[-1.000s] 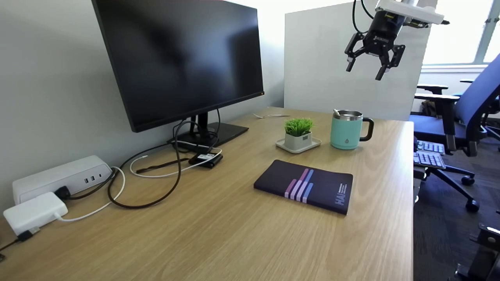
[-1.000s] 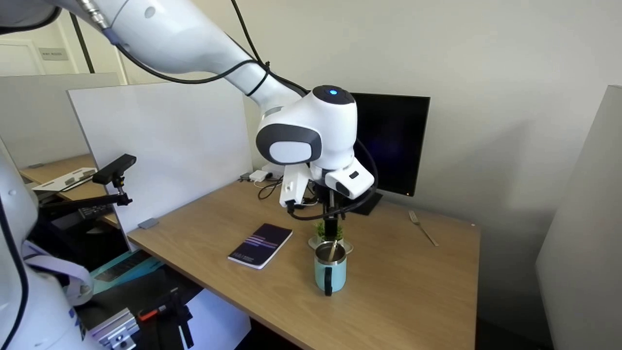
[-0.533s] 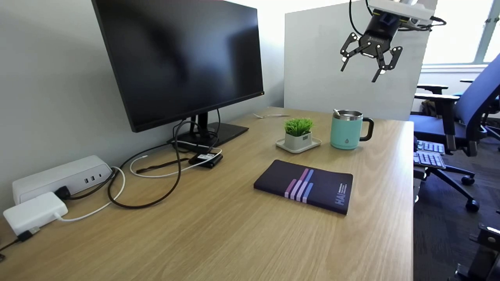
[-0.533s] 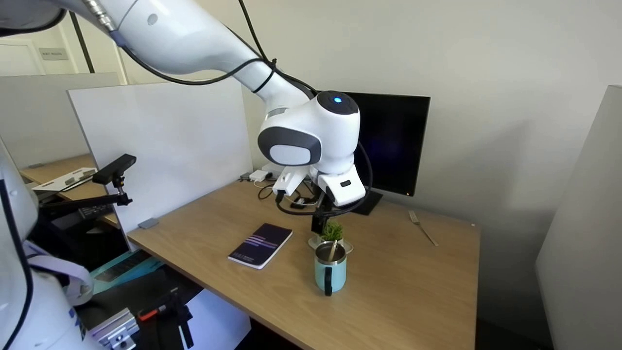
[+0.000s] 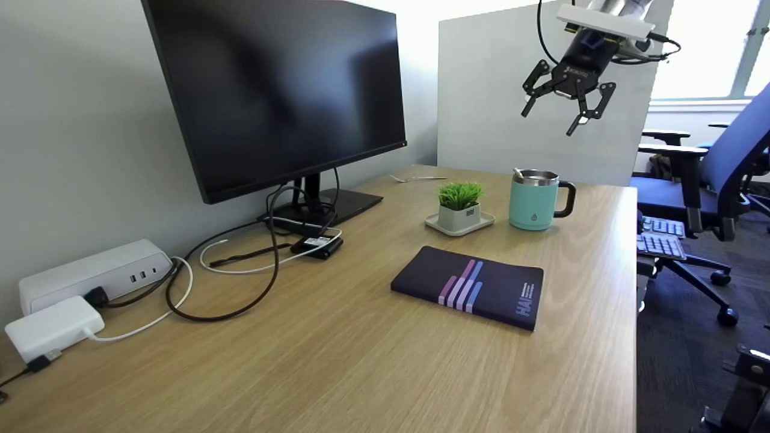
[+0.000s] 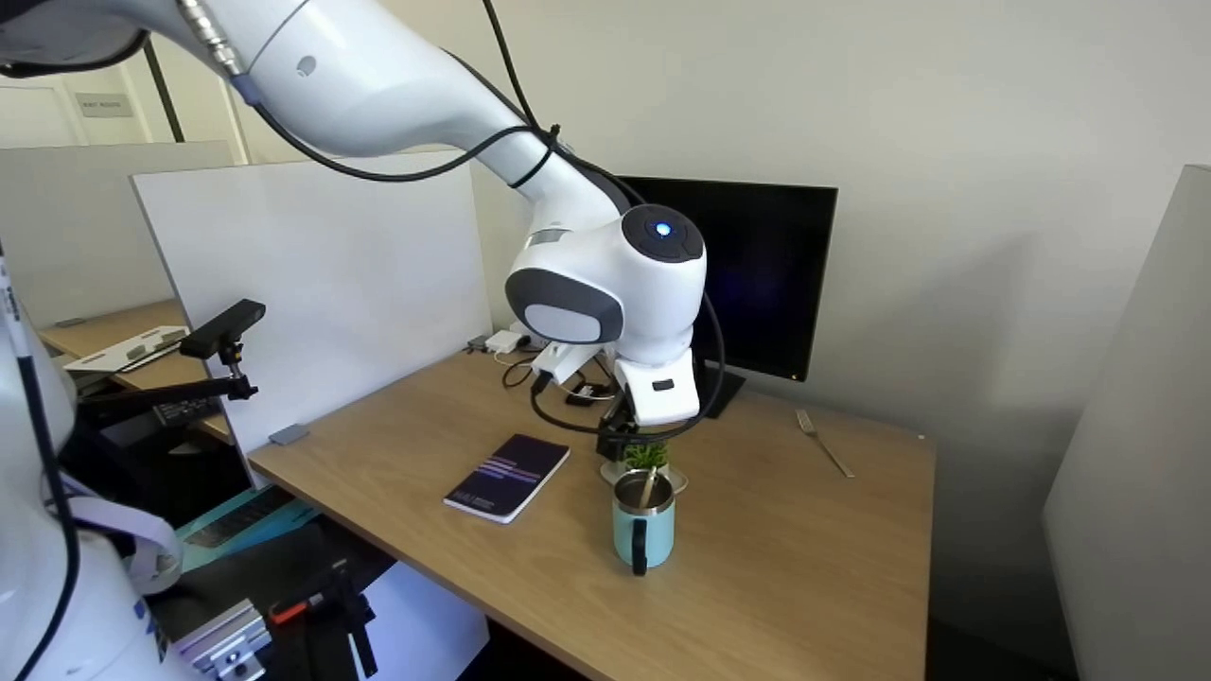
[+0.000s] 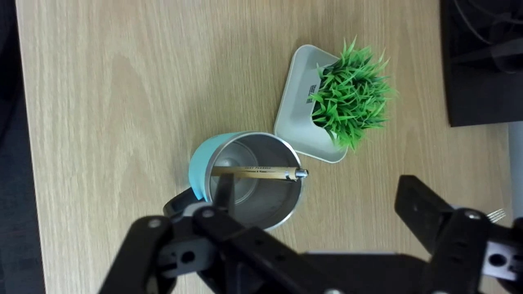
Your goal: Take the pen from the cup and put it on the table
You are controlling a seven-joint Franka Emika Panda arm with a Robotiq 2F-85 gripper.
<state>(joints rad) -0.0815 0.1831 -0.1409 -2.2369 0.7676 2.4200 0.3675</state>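
Wrist view: a cup (image 7: 199,165) at left holds the tilted pen (image 7: 261,172), a plant (image 7: 353,98) farther right, the fingers (image 7: 419,210) wide apart above the table (image 7: 102,102). Approach appears under way; centering over the pen should follow. In an exterior view, the fingers (image 5: 528,107) sit lower and farther left than a second earlier.

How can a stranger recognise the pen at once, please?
On the table, beside the potted plant, stands a turquoise mug. The pen leans inside it: tan, with a silver end, and the only object visible in that mug.
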